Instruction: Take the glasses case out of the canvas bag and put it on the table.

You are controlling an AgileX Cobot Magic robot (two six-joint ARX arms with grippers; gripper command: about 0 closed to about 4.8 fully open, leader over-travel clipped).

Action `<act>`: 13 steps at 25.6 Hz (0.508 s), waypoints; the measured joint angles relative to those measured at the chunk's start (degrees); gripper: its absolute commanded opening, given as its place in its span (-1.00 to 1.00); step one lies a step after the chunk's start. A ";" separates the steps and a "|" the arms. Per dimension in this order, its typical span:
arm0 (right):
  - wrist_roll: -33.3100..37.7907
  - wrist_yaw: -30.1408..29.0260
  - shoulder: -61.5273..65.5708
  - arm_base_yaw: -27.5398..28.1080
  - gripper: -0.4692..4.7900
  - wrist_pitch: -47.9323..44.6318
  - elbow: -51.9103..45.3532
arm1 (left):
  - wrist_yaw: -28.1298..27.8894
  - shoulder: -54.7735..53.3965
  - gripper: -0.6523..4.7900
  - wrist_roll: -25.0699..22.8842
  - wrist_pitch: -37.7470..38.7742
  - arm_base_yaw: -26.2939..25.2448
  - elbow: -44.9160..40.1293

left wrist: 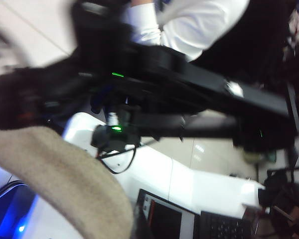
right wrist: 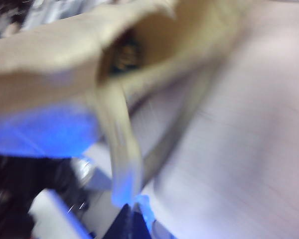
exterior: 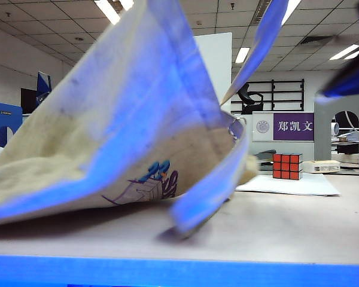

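The large floppy cream cloth canvas bag (exterior: 107, 137) fills most of the exterior view, its upper edge pulled up high out of the top of the picture while its bottom rests on the pale beige-grey matte surface (exterior: 275, 227). A blue "23" and a line drawing of a building are printed low on its side, and a metal ring (exterior: 236, 128) sits where a wide strap (exterior: 260, 42) rises away to the upper right. A second strap hangs down to the surface in front.

The blue glasses case shows in no view, so I cannot tell where it is. Both wrist views are badly blurred. The right wrist view shows the bag's (right wrist: 65, 55) dark mouth and a dangling strap above the surface (right wrist: 249, 139). The left wrist view shows a fold of cream cloth (left wrist: 65, 184) and dark arm hardware.

Neither end effector can be made out. Both the left and the right end effector have their fingers together; what they pinch is not visible.

A red-faced Rubik's cube (exterior: 287, 166) stands well behind the bag on a white sheet (exterior: 299, 185).
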State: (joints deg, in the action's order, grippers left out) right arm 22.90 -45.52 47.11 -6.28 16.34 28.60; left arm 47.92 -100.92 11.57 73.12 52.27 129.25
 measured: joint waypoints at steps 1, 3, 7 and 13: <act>0.00 -0.83 2.05 -2.21 -0.83 -2.97 0.09 | -0.79 0.28 -0.78 0.00 -0.02 1.11 0.11; 0.00 -1.11 4.96 -9.14 -0.83 -7.56 0.07 | -4.87 0.24 -0.78 0.00 -0.11 2.34 0.11; -0.28 11.74 6.93 -24.15 0.90 -9.92 0.07 | -10.56 -0.98 -0.78 -0.17 -0.74 1.31 -1.14; -1.90 15.63 -0.07 -22.58 1.00 -6.08 0.04 | -13.94 -0.98 -0.78 -2.16 1.49 -3.52 -2.45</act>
State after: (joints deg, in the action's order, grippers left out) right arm 20.99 -29.89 47.05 -28.86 10.26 28.64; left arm 33.98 -101.91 9.41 74.61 48.75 126.80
